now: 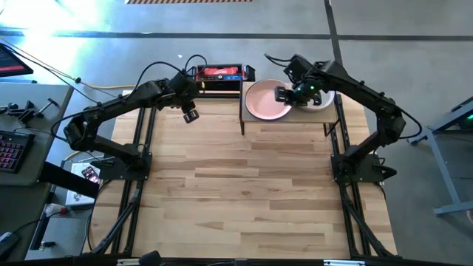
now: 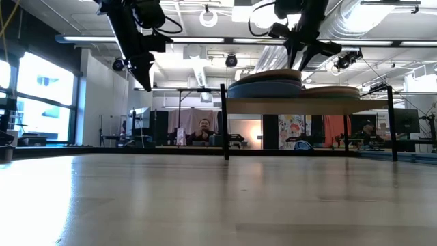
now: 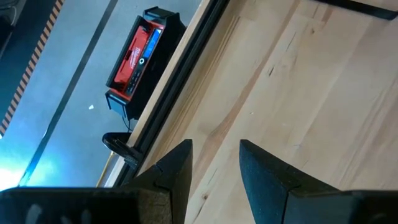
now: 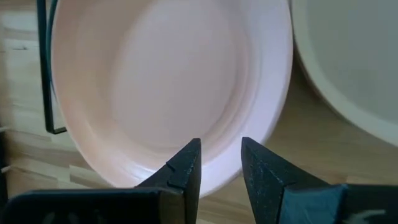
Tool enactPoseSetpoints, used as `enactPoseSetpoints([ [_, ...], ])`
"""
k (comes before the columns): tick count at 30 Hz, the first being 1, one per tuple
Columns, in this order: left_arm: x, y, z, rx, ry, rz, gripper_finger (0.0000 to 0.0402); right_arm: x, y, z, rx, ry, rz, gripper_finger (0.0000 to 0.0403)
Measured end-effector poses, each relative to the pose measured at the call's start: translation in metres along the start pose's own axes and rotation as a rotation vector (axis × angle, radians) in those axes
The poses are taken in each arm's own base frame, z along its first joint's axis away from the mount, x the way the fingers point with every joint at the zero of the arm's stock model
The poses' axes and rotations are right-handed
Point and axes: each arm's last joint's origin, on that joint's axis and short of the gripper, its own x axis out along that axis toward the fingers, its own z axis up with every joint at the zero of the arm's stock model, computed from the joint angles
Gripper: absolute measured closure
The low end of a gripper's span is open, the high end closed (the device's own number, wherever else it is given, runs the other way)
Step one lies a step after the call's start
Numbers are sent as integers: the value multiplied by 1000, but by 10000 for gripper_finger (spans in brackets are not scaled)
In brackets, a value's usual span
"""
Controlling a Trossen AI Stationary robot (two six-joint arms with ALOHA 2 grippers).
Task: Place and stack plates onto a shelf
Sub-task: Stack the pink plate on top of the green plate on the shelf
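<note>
Two dark arms reach over a butcher-block tabletop [image 1: 244, 185] toward its far edge. On that far edge, right of centre, stands the shelf [image 1: 288, 125], a light-wood board on thin black legs; in the low view it stands raised above the table with plates on top.

On the shelf's left half sits a stack of plates [image 2: 265, 83]. From above only the top one shows, a pink plate [image 1: 264, 100], round and shallow with a raised rim. The low view shows a blue plate [image 2: 263, 89] lower in that stack, under a paler rim; how many plates lie in the stack I cannot tell. On the shelf's right half sits a beige plate [image 1: 322, 100], just beside the pink one, and mostly hidden by the arm in the high view.

Beyond the table's far edge, left of the shelf, lies a red-and-black box [image 1: 219, 74] on the floor.

The right gripper [image 1: 284, 94] hangs over the shelf between the two plates, at the pink plate's right rim. Its wrist view shows its fingers [image 4: 185, 167] apart with a narrow gap, above the pink rim and holding nothing.

The left gripper [image 1: 191, 114] hovers above the far left part of the table, near the box, its fingers [image 3: 177, 165] apart and empty over bare wood.
</note>
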Motion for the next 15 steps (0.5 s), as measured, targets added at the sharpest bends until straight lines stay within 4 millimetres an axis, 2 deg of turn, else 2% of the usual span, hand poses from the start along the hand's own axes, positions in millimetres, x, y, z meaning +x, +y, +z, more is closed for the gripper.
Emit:
enactPoseSetpoints([
  [15, 0, 0, 0, 1, 3, -1, 280, -1, -1, 0, -2, -18, -10, 308],
])
